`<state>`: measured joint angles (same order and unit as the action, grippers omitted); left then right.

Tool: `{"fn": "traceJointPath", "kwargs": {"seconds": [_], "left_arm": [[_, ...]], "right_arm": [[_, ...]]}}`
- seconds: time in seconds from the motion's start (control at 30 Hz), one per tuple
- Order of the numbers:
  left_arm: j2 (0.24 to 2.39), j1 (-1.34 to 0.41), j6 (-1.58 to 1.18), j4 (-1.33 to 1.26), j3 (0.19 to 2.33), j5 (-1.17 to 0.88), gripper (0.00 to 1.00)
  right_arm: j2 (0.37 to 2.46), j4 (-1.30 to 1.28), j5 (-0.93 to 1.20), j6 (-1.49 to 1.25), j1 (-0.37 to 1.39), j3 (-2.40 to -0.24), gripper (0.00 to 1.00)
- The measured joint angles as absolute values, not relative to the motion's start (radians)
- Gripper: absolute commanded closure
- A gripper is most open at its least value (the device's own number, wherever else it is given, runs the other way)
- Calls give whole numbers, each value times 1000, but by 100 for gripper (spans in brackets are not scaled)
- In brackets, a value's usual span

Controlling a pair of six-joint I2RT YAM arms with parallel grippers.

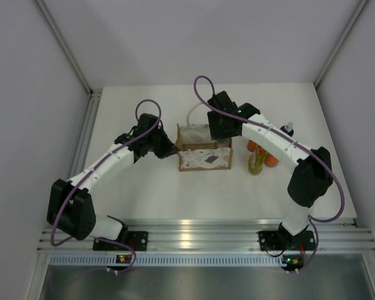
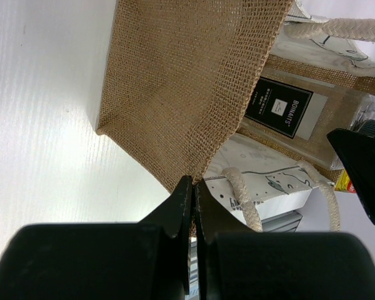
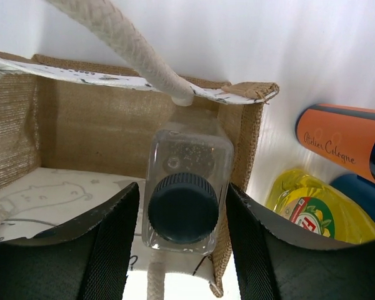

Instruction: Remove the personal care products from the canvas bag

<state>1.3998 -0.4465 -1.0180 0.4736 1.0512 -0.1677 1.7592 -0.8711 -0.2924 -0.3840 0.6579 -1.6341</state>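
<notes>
The tan canvas bag stands mid-table, its weave filling the left wrist view. My left gripper is shut on the bag's left rim, burlap pinched between its tips. My right gripper reaches into the bag from above. In the right wrist view its fingers closely flank a clear bottle with a dark cap, in the bag's right corner under a rope handle. On the table right of the bag lie a yellow bottle and orange bottles.
An orange bottle and the yellow one lie just outside the bag's right wall. A small dark-capped bottle stands further right. Grey walls close in on both sides, and a metal rail runs along the near edge.
</notes>
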Motion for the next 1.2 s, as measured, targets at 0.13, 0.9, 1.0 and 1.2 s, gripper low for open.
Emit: {"fn": "traceJointPath", "kwargs": {"seconds": [0.13, 0.9, 1.0, 1.2], "left_arm": [[1400, -447, -1018, 474, 1051, -168, 99], [1400, -444, -1015, 473, 1051, -168, 99], [1400, -443, -1015, 473, 1051, -168, 99], [1400, -442, -1015, 472, 1051, -168, 99]], "right_arm": [[1764, -864, -292, -389, 657, -1602, 44], [1838, -722, -319, -416, 651, -1528, 71], [1837, -702, -327, -424, 651, -1519, 97], [1821, -678, -328, -416, 651, -1501, 100]]}}
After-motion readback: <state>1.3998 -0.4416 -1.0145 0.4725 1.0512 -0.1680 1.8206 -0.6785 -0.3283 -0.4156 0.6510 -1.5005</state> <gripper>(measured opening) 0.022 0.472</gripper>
